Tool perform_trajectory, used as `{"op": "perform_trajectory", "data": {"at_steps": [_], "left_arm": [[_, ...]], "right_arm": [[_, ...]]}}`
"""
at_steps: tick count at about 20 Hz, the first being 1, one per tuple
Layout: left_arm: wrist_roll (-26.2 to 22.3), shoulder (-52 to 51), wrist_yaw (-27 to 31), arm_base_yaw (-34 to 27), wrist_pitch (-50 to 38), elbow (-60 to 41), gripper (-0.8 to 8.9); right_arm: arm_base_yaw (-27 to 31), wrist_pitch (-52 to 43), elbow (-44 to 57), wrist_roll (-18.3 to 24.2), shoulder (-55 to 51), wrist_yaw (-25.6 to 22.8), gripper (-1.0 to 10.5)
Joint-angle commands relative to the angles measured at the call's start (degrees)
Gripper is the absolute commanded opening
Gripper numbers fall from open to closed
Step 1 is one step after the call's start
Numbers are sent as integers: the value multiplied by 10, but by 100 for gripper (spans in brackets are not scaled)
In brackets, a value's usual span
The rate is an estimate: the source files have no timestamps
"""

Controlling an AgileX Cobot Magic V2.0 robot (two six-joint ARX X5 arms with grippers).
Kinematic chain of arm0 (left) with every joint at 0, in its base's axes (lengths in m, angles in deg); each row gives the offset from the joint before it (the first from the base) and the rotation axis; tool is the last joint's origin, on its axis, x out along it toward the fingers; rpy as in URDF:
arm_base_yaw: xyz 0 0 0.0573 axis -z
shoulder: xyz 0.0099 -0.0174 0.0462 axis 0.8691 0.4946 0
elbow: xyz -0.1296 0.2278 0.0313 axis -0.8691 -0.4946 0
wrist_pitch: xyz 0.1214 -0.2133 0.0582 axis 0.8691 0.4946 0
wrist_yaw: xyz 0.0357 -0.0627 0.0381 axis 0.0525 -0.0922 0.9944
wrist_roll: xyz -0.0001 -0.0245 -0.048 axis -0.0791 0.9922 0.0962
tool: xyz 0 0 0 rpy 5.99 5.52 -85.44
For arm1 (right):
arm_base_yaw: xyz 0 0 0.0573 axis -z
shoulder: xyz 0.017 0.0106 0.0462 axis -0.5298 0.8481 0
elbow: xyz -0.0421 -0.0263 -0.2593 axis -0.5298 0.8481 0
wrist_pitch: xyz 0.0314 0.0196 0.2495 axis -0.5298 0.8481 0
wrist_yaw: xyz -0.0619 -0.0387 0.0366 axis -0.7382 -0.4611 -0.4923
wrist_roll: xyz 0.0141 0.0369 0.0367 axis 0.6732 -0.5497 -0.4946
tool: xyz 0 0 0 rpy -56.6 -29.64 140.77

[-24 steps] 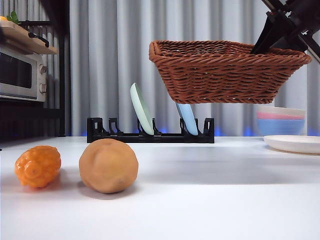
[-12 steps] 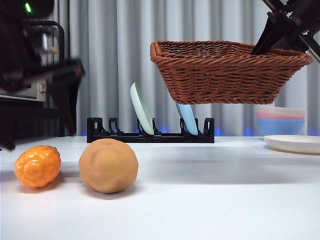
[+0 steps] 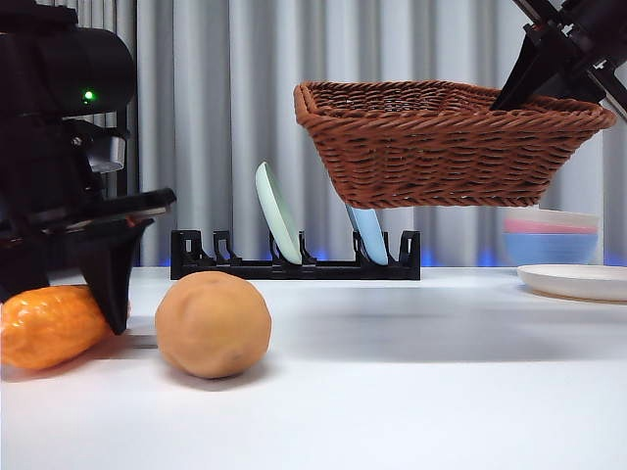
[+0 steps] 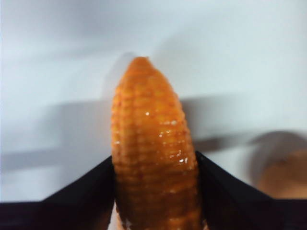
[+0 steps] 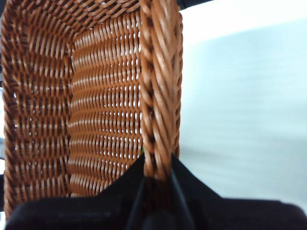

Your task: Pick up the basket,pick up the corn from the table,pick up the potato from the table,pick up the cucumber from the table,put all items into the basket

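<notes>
Left wrist view: left end effector (image 4: 156,191) clamps the corn (image 4: 151,143).

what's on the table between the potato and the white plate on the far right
Only the black dish rack with two plates, toward the back: in the front view the table is otherwise bare from the potato to the plate. The basket only hangs above that stretch, held in the air.

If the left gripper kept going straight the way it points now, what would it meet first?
The left gripper points down at the table, the corn between its jaws; likely the corn would press into the tabletop first.
</notes>
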Motion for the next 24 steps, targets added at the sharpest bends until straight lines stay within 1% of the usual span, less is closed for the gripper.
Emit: {"op": "perform_trajectory", "data": {"at_steps": [1, 3, 4, 6, 8, 11, 14, 16, 19, 20, 21, 22, 24], "left_arm": [[-19, -55, -36, 1, 37, 14, -9], [-22, -133, -66, 18, 68, 42, -9], [-17, -176, -63, 34, 66, 59, -9], [4, -246, -33, 74, 31, 98, -9], [11, -274, -8, 119, -29, 136, -9], [10, -253, 6, 158, -51, 182, -9], [9, -198, 20, 186, -51, 184, -8], [6, -153, 40, 204, -57, 184, -8], [2, -90, 68, 224, -63, 184, -8], [-4, -73, 72, 227, -62, 184, -8], [-26, -62, 71, 229, -59, 184, 13], [-35, -53, 71, 230, -57, 184, 117], [-42, -48, 72, 233, -52, 184, 543]], "right_arm": [[-2, -7, 2, -1, -4, 5, -3], [-9, -6, 2, -1, -4, 3, -3], [-12, -6, 2, 1, -3, 3, -3], [-22, -5, 2, 1, -3, -13, -3], [-35, -4, 2, 1, -2, -14, -3], [-62, -3, 2, 0, -2, -14, -3], [-95, -2, 2, -2, -2, -16, -3], [-124, -2, 2, -4, -2, -26, -3], [-154, -2, 2, -4, -2, -27, -3], [-160, -2, 2, -7, -2, -28, -3], [-166, -2, 2, -9, -2, -37, -3], [-169, -1, 2, -10, -2, -42, -3], [-170, -1, 2, -10, -2, -42, -3]]}}
